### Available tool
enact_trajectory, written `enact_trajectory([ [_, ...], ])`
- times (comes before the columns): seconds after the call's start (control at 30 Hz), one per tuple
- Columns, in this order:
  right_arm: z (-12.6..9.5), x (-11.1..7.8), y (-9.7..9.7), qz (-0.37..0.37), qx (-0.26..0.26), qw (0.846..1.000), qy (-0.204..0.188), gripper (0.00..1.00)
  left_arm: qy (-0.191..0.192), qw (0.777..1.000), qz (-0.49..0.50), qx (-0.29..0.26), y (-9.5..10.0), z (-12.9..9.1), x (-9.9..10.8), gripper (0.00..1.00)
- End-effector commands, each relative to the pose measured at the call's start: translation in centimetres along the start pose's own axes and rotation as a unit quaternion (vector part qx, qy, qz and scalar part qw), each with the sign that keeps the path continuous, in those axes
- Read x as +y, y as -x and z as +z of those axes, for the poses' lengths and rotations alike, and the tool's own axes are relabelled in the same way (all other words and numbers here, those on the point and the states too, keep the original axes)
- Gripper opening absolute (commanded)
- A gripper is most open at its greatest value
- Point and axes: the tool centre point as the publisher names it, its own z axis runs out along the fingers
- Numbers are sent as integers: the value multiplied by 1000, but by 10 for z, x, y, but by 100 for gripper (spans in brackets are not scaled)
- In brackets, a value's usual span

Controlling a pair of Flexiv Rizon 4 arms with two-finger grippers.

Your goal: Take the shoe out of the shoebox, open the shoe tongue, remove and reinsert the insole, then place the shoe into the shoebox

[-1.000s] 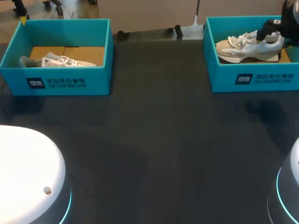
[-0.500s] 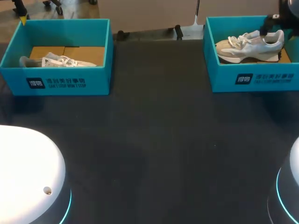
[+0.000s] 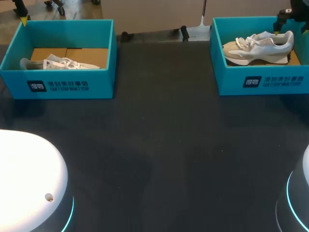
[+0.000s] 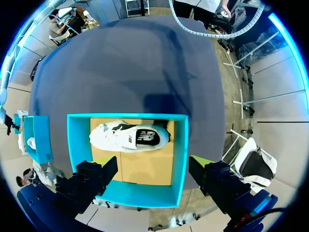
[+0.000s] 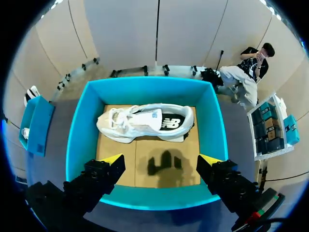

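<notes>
The right fingers (image 5: 113, 159) are hanging wide over the shoebox (image 5: 77, 140), likely needing a heel-collar pinch on the light, soft shoe (image 5: 145, 123).

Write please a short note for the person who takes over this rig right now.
Left claw: open, empty, above the left teal cardboard shoebox, white sneaker lying inside.
Right claw: open, empty, above the right teal shoebox; it has just moved down toward the beige-and-white sneaker there.
Done: seemingly nothing yet.
To do: probably both sneakers' whole cycle; insole state not visible.
</notes>
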Motion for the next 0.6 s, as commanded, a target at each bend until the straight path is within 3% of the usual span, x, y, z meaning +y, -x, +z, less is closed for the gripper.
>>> enact_trajectory([
  [0.03,35,28,13,6,18,999,-51,100,-1,1000,1,1,0,-1,1,100],
  [0.27,66,44,35,-3,10,997,-76,100,-1,1000,1,1,0,-1,1,100],
  [0.6,99,58,49,-4,-13,993,-116,93,-1,1000,1,1,0,-1,1,100],
])
